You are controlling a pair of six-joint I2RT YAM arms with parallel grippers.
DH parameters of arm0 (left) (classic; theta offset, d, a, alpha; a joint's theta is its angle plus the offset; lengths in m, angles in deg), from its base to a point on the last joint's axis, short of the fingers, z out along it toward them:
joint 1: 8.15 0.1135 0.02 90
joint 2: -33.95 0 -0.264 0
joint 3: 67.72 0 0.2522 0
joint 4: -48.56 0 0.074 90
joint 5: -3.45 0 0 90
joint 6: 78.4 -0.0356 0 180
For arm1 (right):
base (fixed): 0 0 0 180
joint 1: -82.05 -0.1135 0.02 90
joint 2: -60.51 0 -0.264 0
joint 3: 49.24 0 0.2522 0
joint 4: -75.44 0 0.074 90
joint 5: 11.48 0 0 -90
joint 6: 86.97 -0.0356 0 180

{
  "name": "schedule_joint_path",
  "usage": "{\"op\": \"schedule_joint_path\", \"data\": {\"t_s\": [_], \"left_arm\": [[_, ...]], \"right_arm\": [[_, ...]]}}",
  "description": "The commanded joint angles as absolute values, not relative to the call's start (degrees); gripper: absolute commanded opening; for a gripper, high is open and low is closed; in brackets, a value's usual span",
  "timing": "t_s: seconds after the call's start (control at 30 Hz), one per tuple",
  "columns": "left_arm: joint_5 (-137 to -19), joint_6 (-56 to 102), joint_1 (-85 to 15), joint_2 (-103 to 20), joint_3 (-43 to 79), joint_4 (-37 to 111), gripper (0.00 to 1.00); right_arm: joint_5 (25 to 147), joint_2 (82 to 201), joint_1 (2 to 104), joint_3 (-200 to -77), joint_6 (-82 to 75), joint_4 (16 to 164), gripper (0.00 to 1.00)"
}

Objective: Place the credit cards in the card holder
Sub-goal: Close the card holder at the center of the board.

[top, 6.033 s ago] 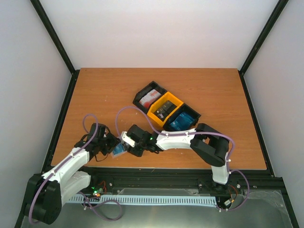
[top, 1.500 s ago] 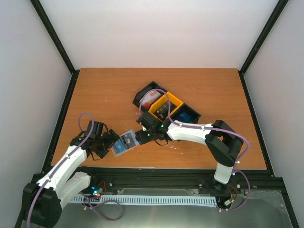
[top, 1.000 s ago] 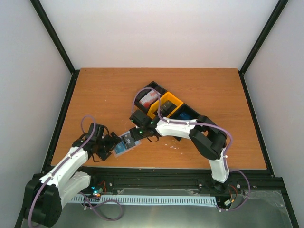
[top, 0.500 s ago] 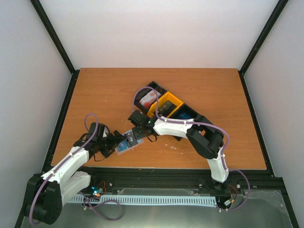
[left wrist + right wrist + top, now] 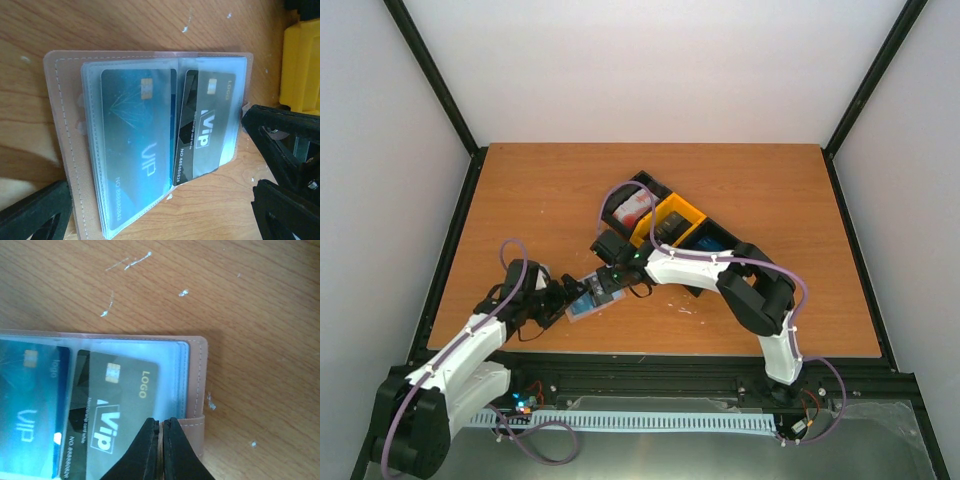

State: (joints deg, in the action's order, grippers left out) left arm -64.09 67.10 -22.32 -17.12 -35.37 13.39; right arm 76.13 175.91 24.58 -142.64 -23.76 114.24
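Right gripper [image 5: 161, 427], pressed together at lower centre, should hold the card holder still while the black VIP card [image 5: 116, 402] is nudged squarely into it.

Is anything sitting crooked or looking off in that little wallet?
Yes: the dark VIP card lies tilted in the open card holder, not square in its clear sleeve like the blue card beside it. The wood table also shows small white scuffs.

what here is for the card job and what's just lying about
Job: open pinkish-tan folding card holder, blue plastic card, black plastic card, red-and-white cards in bin.
Lying about: yellow plastic bin, black plastic bin, wooden table.
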Motion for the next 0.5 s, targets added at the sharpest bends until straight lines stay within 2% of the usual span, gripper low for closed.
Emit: {"op": "schedule_joint_path", "data": {"t_s": [0.0,0.3,0.47], "left_arm": [[-60.0,65.4,-22.1,-15.3,-35.4,19.1,0.99],[-57.4,65.3,-22.0,-10.2,-35.5,21.5,0.99],[-54.6,65.7,-22.0,-11.9,-36.5,25.1,0.99]], "right_arm": [[80.5,173.0,24.3,-141.5,-25.8,112.4,0.03],[81.7,172.6,24.4,-139.6,-27.3,111.3,0.03],[82.7,172.4,24.8,-138.4,-28.5,110.4,0.03]]}}
